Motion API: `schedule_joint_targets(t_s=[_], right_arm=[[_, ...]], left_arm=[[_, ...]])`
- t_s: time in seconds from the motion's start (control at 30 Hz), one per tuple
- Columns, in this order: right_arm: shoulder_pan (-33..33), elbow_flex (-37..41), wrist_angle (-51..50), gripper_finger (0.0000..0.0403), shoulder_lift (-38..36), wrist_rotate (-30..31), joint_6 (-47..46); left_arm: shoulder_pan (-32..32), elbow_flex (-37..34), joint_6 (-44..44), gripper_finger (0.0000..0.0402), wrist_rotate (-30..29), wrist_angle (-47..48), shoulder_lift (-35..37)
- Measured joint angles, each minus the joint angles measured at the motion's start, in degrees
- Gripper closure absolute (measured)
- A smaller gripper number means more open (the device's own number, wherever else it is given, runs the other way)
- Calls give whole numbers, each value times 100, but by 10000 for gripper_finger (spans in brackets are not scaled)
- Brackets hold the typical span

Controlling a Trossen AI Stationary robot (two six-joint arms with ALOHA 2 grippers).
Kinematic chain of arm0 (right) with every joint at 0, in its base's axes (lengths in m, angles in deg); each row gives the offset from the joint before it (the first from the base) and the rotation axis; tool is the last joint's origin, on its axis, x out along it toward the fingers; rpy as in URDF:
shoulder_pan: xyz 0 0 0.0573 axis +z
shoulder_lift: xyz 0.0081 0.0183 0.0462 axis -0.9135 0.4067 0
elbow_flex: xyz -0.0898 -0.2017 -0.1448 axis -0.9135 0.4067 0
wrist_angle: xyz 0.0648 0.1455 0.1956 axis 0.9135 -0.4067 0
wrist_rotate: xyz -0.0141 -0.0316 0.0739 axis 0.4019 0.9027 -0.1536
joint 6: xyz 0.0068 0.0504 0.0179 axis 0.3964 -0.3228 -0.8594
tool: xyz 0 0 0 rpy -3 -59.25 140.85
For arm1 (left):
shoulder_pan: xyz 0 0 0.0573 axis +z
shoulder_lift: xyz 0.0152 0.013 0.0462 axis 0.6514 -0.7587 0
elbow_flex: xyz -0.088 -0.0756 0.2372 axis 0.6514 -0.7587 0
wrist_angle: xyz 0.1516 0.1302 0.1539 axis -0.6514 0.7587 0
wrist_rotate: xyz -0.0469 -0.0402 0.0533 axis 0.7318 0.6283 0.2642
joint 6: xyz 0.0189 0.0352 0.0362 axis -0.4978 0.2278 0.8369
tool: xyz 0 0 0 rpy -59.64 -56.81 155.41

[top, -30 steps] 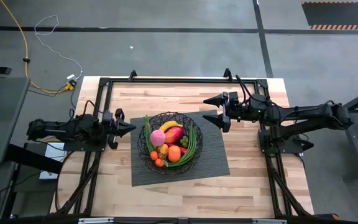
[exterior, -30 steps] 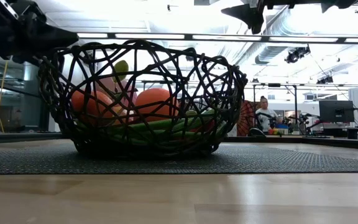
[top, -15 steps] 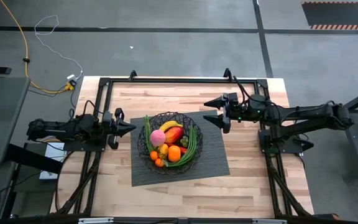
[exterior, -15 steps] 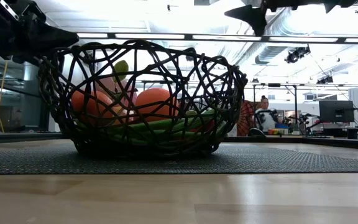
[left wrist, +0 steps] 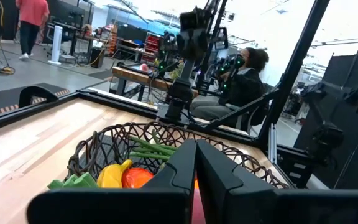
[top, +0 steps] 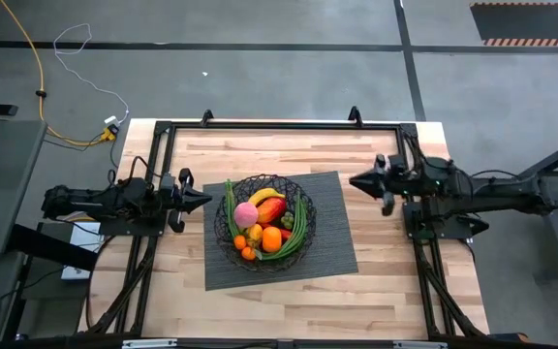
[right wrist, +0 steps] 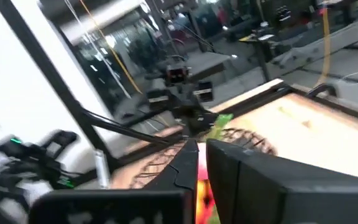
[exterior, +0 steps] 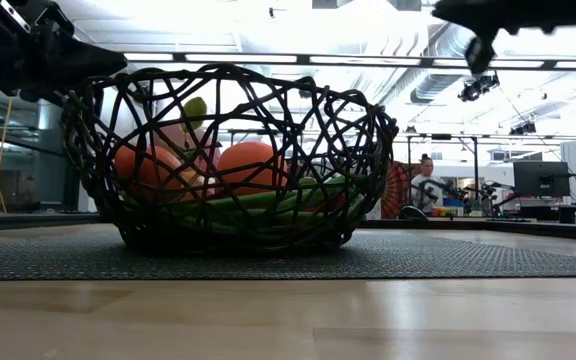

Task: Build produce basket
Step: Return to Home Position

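The basket (top: 260, 178) sat mid-frame on a mat (top: 332, 242), holding the produce (top: 260, 225). The left gripper (top: 204, 199) was clenched and empty just left of it. The right gripper (top: 356, 181) was clenched and empty at centre right.

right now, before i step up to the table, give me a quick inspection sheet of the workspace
surface: wood table, dark mat at its middle
basket: upright on the mat
produce: all in the basket; pink ball, banana, orange and beans show
clutter: nothing seen
left gripper: jaws shut, empty, close to the basket's left rim
right gripper: jaws shut, empty, raised just off the mat's right edge
cables: yellow cable on the floor beyond the table's far left corner
surroundings: seated person at other benches behind the table
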Motion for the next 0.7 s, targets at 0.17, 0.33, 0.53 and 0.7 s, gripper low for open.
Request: schedule_joint_targets(t_s=[0.17, 0.33, 0.53, 0.7], right_arm=[[343, 1403, 1244, 398, -1126, 34, -590], [745, 2270, 1885, 400, -1751, 514, -613], [1163, 2411, 1292, 402, -2016, 848, -347], [1247, 2409, 694, 402, -2168, 848, 6]], left_arm=[[0, 0, -1, 398, 2, -2, 0], [0, 0, 3, 398, 2, -2, 0], [2, 0, 10, 398, 2, -2, -1], [0, 0, 5, 398, 2, -3, -2]])
